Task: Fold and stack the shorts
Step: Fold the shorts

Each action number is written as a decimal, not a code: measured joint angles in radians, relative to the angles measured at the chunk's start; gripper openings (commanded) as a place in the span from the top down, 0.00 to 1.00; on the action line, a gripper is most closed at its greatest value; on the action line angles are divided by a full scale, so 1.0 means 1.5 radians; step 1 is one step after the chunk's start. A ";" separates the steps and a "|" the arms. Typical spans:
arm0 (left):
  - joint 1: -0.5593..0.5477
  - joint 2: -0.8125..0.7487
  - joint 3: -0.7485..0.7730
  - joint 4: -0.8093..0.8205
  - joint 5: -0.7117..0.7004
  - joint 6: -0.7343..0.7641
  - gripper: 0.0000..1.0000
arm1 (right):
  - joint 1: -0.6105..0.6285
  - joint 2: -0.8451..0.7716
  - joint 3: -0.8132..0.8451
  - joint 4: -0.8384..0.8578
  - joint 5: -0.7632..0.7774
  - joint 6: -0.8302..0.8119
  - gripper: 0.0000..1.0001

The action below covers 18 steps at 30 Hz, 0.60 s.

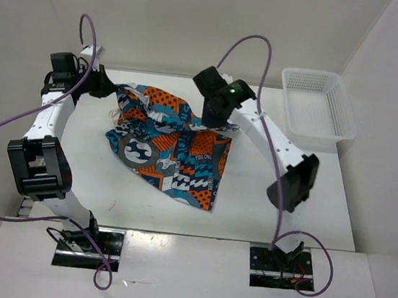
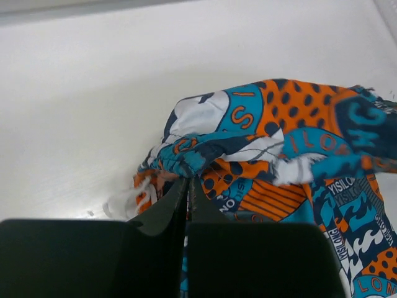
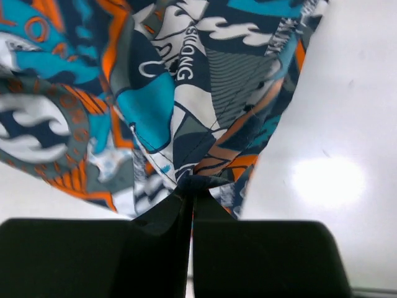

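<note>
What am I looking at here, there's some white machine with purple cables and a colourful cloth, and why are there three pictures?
These are two robot arms bolted at the near edge of a white table. The wide picture comes from a fixed camera above and behind them. The other two come from small cameras on each wrist, so the black shapes at the bottom are that arm's own fingers. The cloth is a pair of patterned shorts, partly bunched up. The left gripper is closed on the gathered edge of the shorts, and the right gripper is pinching another part of the fabric. A white mesh basket sits at the far right, with nothing visible inside.
</note>
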<state>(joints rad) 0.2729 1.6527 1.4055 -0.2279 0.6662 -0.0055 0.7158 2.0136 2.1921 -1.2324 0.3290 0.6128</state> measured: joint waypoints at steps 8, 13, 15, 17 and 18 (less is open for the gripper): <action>0.036 -0.007 -0.081 -0.020 0.006 -0.001 1.00 | -0.014 -0.328 -0.419 0.131 -0.113 0.018 1.00; 0.058 -0.049 -0.117 -0.040 0.014 -0.002 1.00 | 0.039 -0.406 -0.567 0.207 -0.167 0.036 1.00; 0.065 -0.073 -0.132 -0.044 0.013 -0.001 1.00 | 0.061 -0.412 -0.595 0.221 -0.170 0.041 1.00; 0.068 -0.094 -0.147 -0.045 0.011 -0.001 1.00 | 0.082 -0.416 -0.608 0.225 -0.169 0.044 1.00; 0.068 -0.102 -0.155 -0.044 0.009 -0.001 1.00 | 0.092 -0.419 -0.613 0.226 -0.167 0.045 1.00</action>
<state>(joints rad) 0.3756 1.4990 1.1736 -0.2935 0.6796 -0.0074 0.8539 1.3849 1.2732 -0.8940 0.0788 0.6800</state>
